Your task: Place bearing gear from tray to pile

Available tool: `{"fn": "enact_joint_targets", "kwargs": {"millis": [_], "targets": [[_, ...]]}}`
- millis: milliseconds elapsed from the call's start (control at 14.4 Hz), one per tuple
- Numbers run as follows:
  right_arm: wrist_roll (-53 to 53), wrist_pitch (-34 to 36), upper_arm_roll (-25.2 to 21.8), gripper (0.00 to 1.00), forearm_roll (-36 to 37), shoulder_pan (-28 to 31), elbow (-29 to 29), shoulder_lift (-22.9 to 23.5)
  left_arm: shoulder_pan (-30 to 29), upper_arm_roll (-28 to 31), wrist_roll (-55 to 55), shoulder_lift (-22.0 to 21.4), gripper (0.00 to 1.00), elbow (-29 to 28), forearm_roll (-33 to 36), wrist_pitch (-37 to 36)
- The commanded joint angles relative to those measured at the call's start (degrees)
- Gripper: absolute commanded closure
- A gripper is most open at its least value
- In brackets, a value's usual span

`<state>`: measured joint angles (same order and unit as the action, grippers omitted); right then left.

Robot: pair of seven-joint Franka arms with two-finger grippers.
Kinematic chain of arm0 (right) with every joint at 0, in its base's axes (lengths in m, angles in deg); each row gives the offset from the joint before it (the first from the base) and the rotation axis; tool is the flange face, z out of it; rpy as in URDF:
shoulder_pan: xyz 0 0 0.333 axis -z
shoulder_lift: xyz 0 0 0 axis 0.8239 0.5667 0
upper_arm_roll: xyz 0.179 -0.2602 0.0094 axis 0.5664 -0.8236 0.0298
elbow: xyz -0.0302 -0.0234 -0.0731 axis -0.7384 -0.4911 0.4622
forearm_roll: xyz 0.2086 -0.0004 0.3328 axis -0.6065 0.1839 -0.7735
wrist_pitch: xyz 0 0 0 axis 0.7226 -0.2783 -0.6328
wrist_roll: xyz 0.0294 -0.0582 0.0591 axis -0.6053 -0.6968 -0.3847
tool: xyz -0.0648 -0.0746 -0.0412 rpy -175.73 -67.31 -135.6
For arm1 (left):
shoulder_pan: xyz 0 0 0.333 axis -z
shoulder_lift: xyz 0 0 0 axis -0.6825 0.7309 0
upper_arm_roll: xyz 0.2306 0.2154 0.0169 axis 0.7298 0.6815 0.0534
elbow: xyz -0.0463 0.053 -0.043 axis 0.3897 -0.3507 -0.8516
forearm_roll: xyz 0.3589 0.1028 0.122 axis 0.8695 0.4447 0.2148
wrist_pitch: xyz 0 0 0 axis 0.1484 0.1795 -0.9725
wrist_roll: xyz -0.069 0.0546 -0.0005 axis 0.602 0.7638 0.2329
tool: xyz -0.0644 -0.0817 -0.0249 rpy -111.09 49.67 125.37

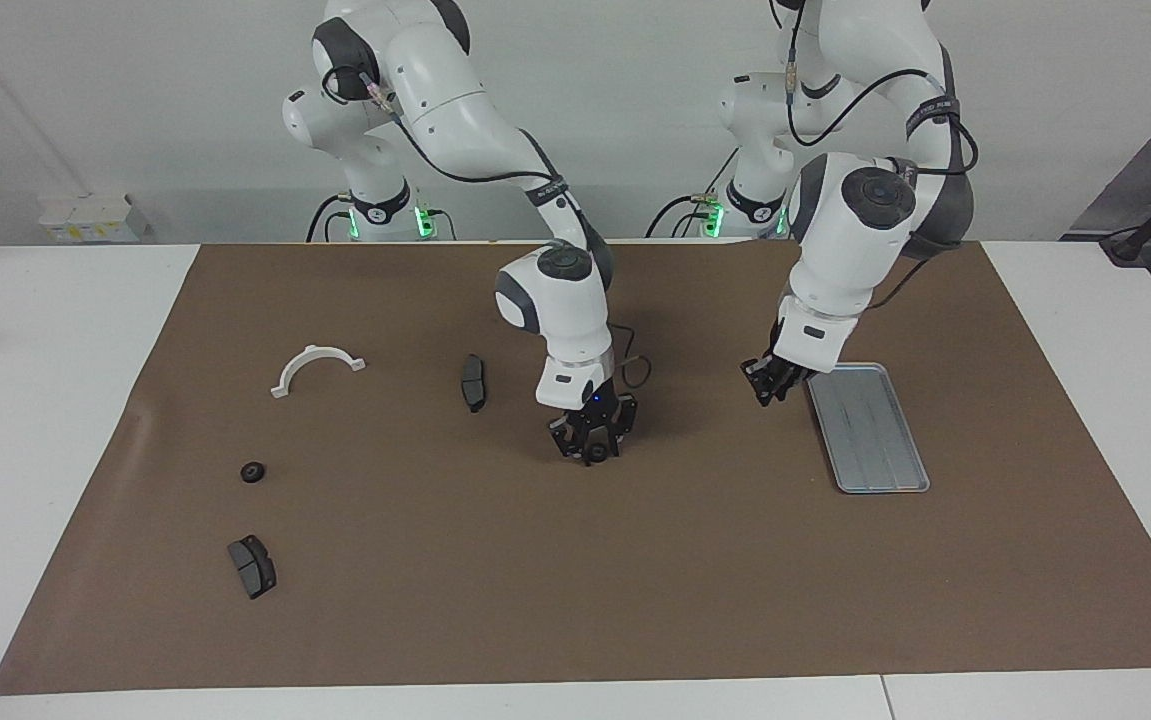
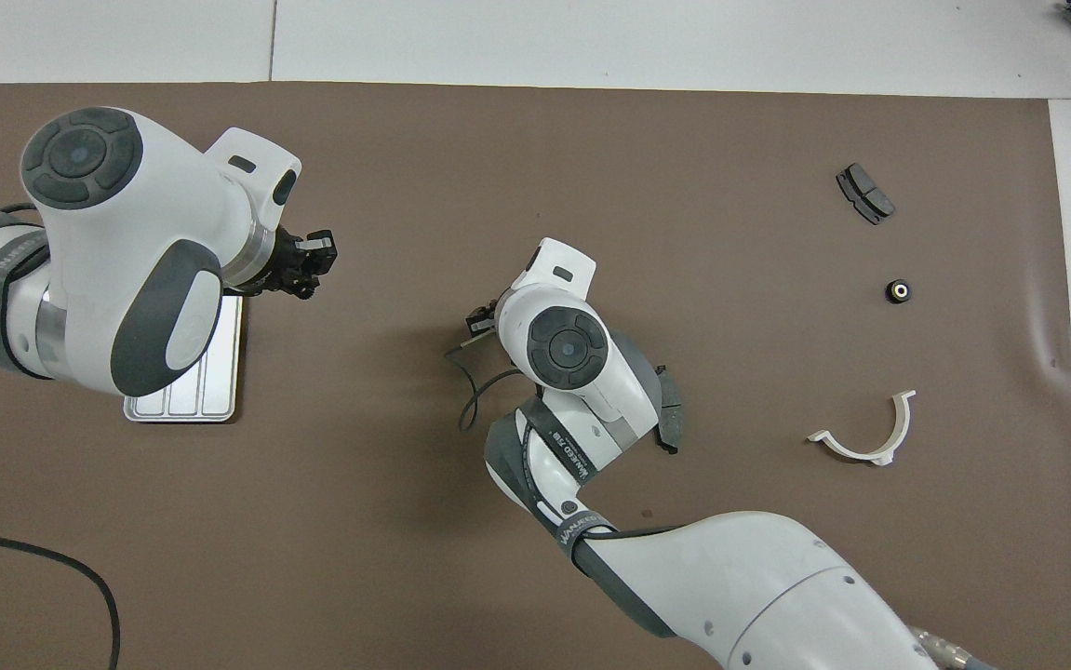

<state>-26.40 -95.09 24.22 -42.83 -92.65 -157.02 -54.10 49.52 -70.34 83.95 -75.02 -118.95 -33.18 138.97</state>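
Facing view: right gripper (image 1: 592,447) low at mat centre, around a small bearing gear (image 1: 596,455); grip state unclear. Left gripper (image 1: 767,383) closed, beside the tray (image 1: 875,470).

Overhead view: gear hidden under the right arm. Pile's bracket (image 2: 870,437) lies well apart; a loose hold risks dropping short.

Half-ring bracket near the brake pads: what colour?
White. The half-ring bracket stands out clearest against the brown mat in the overhead view.
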Motion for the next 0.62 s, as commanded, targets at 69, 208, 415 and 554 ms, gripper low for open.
{"fn": "enact_joint_targets", "kwargs": {"millis": [69,208,415,554], "targets": [[0.3,0.1,0.3,0.76,-0.7,0.6,-0.1,0.5,0.6,0.6,0.5,-0.1,1.00,0.0,-0.9,0.7],[0.3,0.2,0.3,0.83,-0.7,1.7,0.8,0.8,0.6,0.6,0.8,0.0,1.00,0.0,-1.3,1.5],[-0.5,5.5,0.4,0.85,-0.3,5.8,4.7,1.1,4.1,0.7,7.0,0.0,1.00,-2.1,-2.5,8.5],[-3.6,7.0,0.3,0.84,-0.5,9.4,5.5,0.7,6.5,0.7,10.4,0.2,1.00,-3.7,-2.5,12.1]]}}
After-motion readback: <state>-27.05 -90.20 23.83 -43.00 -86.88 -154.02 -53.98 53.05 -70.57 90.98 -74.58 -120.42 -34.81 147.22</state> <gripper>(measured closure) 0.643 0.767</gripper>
